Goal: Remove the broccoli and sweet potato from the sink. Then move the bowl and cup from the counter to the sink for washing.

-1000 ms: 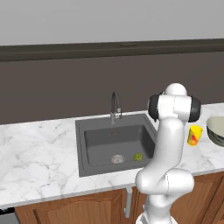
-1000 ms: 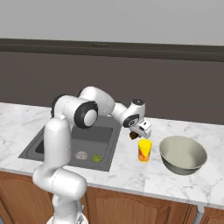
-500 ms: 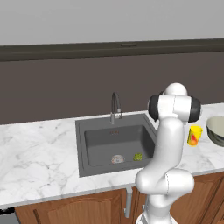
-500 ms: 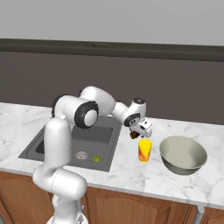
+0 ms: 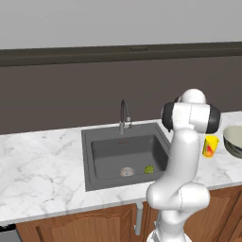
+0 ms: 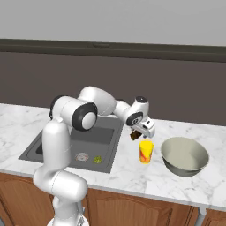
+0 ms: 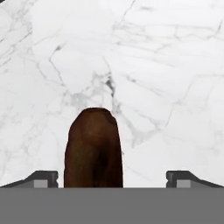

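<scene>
The robot's hand [image 6: 140, 131] is hanging over the white worktop [image 6: 132, 174], just past the right edge of the sink [image 6: 110, 152]. In the hand view its 2 fingertips [image 7: 43, 178] are standing far apart, so the hand is wide open. The brown sweet potato [image 7: 93, 148] is sitting between them, but the tips are not touching its sides. So the hand is not squeezing it. In the right base view the sweet potato is showing as a dark lump right under the hand, just above the yellow cup [image 6: 146, 152]. It is hard to tell if it is lying on the worktop yet.

This looks like the step of setting the sweet potato down out of the sink. That part is looking almost done.

The green broccoli [image 5: 149, 169] is lying in the sink, near the round drain [image 5: 126, 172]. The big bowl [image 6: 184, 156] is sitting on the worktop beside the cup.

The next move is likely lifting the hand straight up, clear of the sweet potato and the cup. Then it needs to swing back over the sink and go down for the broccoli, keeping away from the faucet [image 5: 124, 115]
</scene>
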{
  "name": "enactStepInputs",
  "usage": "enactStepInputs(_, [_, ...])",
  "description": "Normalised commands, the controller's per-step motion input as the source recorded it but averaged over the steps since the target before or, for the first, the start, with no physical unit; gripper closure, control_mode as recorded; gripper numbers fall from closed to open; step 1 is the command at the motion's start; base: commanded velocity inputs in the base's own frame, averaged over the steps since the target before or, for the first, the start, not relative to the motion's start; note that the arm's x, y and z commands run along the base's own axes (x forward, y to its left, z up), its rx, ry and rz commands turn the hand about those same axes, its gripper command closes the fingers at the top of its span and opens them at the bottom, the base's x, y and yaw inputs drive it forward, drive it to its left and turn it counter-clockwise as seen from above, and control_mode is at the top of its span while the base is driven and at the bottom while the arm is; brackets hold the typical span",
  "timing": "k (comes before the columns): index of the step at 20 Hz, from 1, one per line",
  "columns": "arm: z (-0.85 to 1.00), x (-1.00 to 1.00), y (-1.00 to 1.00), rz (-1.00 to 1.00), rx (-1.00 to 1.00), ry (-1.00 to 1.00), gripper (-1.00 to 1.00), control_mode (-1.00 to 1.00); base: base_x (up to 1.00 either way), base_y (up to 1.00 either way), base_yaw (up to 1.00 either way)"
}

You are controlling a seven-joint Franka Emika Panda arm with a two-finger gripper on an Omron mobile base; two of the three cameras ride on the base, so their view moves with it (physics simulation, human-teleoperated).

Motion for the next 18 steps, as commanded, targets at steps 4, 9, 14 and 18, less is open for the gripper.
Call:
enactStepInputs(4, [0.26,-0.26,0.06,0.00,0.00,0.00,-1.00,-1.00,0.00,0.00,0.00])
enactStepInputs(9, [0.24,-0.15,0.23,0.00,-0.02,0.00,-1.00,-1.00,0.00,0.00,0.00])
enactStepInputs(14, [0.22,-0.16,0.26,0.00,-0.04,0.00,-1.00,-1.00,0.00,0.00,0.00])
enactStepInputs(18, [0.18,-0.23,0.21,0.00,-0.02,0.00,-1.00,-1.00,0.00,0.00,0.00])
